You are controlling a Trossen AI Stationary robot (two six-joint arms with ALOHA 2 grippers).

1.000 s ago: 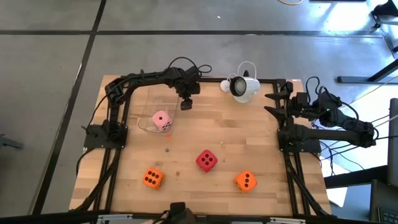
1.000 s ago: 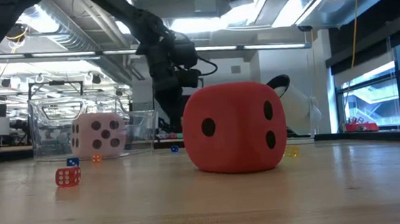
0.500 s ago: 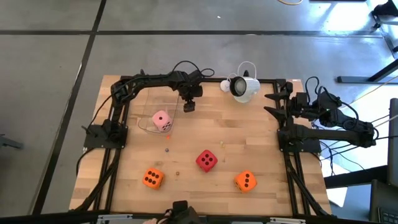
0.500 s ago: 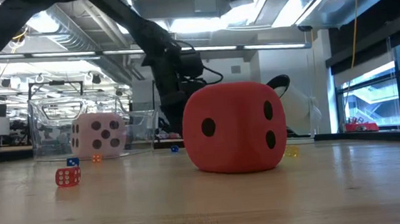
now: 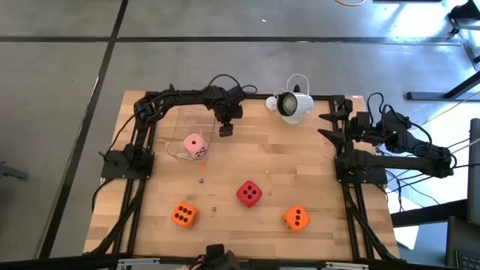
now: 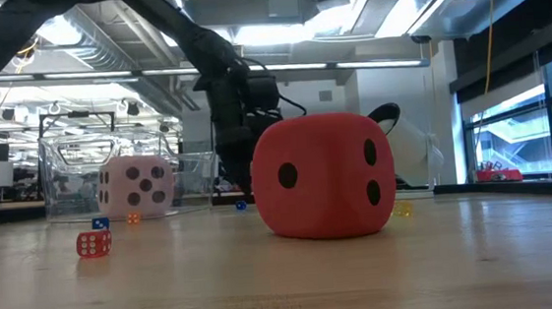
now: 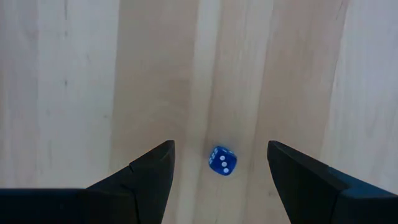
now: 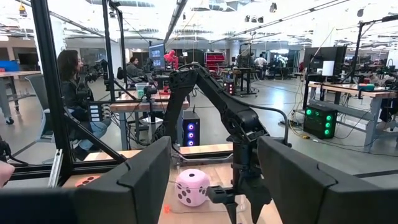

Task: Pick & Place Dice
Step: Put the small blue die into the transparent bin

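Dice: four soft cubes lie on the wooden table (image 5: pixel 247 161). The pink die (image 5: pixel 195 145) sits inside a clear container (image 5: pixel 180 135) at the table's far left; the red die (image 5: pixel 249 193) lies near the middle, one orange die (image 5: pixel 184 215) at the near left and the other orange die (image 5: pixel 297 218) at the near right, all well apart. In the low view the red die fills the foreground and hides the lower part of the left arm, while an orange die is cut off at the picture's left edge; the container's walls are hard to trace against the room. Small dice also lie on the boards: a tiny red one (image 6: pixel 93 244) and a blue one (image 7: pixel 222 160), the latter seen between the fingers in the left wrist view. The left gripper (image 5: pixel 225 129) hangs over the far side of the table, just beside the container, jaws spread wide and holding nothing. The right gripper (image 5: pixel 327 125) waits at the table's far right edge, jaws likewise wide apart and empty; its wrist view shows people seated in the room beyond. Compared with one second earlier, the left gripper has dropped slightly lower; the dice lie unchanged.
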